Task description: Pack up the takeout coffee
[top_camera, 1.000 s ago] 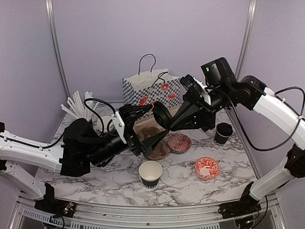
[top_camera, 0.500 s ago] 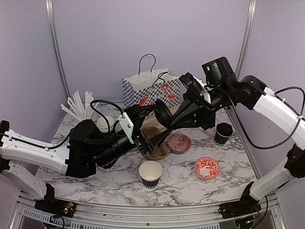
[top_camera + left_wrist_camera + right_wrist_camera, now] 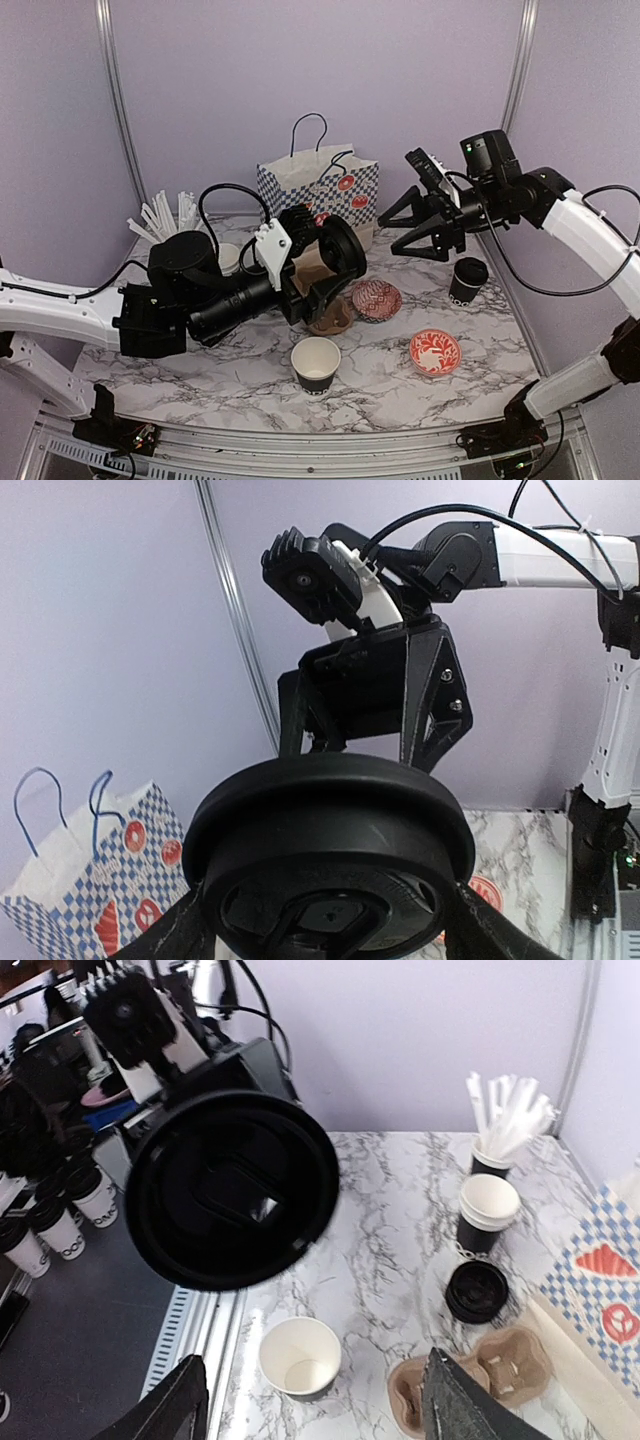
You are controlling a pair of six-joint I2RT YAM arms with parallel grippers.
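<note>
black lid [image 3: 232, 1203] looms left — empty cup [image 3: 299, 1358] stands below it

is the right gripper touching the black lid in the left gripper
Apart. The top external view shows a clear gap between the right gripper and the lid.

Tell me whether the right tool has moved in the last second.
Yes. The right tool has drawn back rightward, leaving the black lid; it now sits right of the checkered bag instead of overlapping it.

High rear view over table [image 3: 220, 385], wrist views face-to-face, both close on lid [image 3: 330, 830]
</note>
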